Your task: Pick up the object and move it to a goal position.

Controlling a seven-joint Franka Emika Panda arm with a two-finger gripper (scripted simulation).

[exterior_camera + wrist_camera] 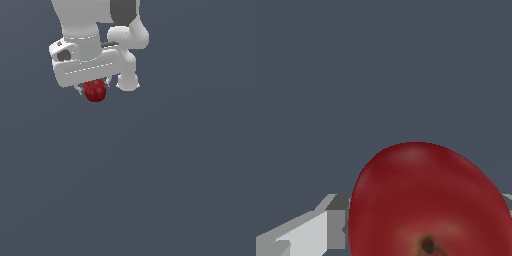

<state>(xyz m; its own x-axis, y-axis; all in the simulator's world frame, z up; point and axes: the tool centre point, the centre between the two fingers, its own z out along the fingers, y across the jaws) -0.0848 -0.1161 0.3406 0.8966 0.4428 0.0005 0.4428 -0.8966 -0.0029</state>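
While our hand (95, 88) sat clamped across its widest middle, we judged the glossy apple (94, 91) light, rigid and slippery.

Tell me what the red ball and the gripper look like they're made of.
Red ball: smooth, slightly glossy skin like a waxed apple or plastic, judging by its soft highlight and the dark dimple.
Gripper: white body, matte, looks like painted metal or plastic; as a render, it leaves that open.

A plain, dark slate-blue surface (165, 175) fills both views, uniform and unmarked throughout.
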